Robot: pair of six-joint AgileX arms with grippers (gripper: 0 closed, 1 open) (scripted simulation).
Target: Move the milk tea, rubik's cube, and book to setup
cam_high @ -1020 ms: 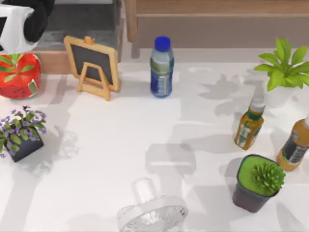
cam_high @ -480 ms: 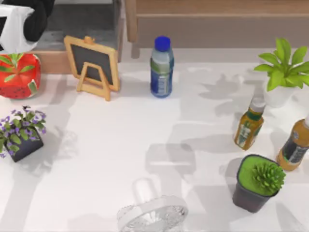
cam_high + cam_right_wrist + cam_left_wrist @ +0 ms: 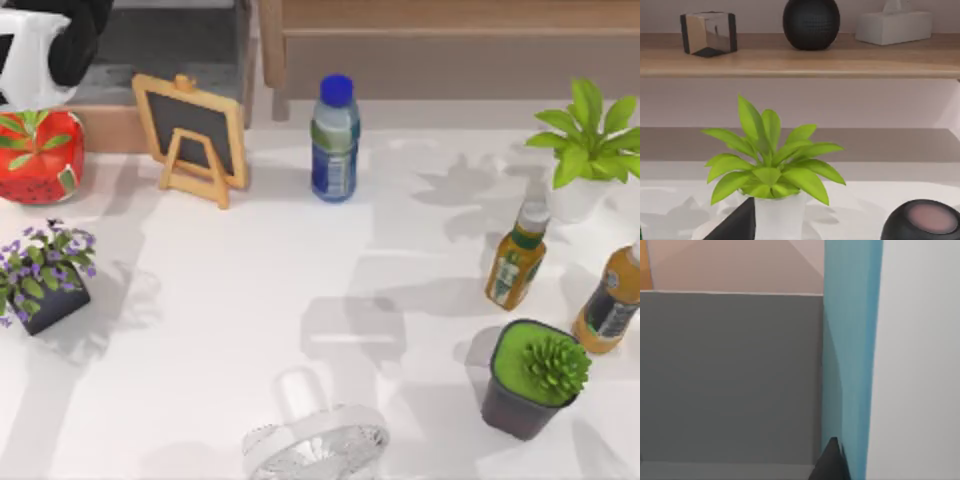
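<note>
Jaws of both arms: cannot tell whether released or clenched, though the left arm (image 3: 40, 45) hovers behind the strawberry pot (image 3: 38, 155), likely working at the shelf.

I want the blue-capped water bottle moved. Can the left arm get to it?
Probably yes. The left arm sits at the table's far left corner, and the bottle stands alone with open table around it; only the small chalkboard easel lies between them.

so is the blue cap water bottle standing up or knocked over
Upright. In the top view the water bottle stands on its base at the back of the table, blue cap on top, just right of the small chalkboard easel.
</note>
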